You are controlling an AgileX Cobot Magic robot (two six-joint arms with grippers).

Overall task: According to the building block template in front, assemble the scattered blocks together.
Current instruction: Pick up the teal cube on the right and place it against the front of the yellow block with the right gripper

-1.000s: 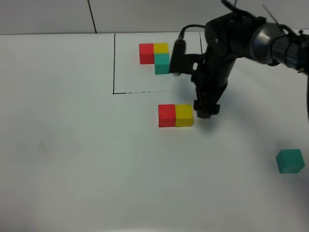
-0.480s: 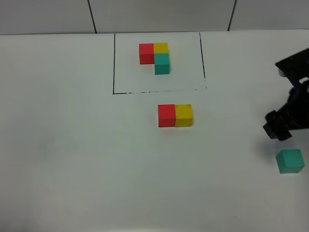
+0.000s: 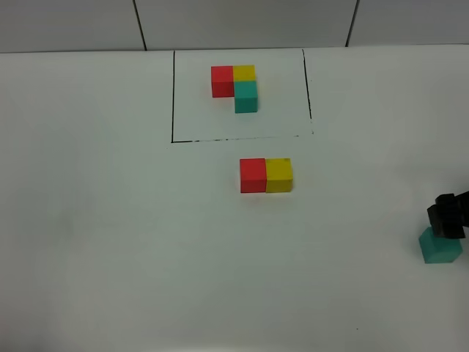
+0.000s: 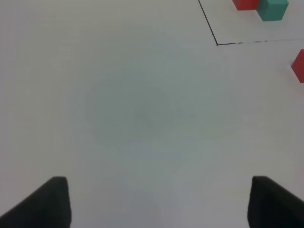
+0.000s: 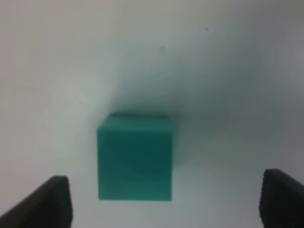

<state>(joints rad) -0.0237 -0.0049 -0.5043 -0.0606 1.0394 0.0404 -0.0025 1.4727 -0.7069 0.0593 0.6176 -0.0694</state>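
The template [image 3: 238, 86] is an L of red, yellow and teal cubes inside a thin black drawn frame at the back; part of it shows in the left wrist view [image 4: 263, 7]. A loose red block [image 3: 253, 175] and a loose yellow block [image 3: 279, 174] sit touching just in front of the frame. The loose teal block [image 3: 440, 247] lies at the right edge. My right gripper [image 3: 448, 216] hangs over it, open, and the teal block [image 5: 135, 157] lies below its fingertips [image 5: 52, 199]. My left gripper [image 4: 156, 204] is open and empty over bare table.
The white table [image 3: 124, 242] runs to a tiled wall at the back. The red block's edge shows in the left wrist view [image 4: 299, 65]. The teal block lies close to the table's right side.
My right arm has swung from beside the yellow block to the right edge and now hangs over the teal block. The blocks have not moved.
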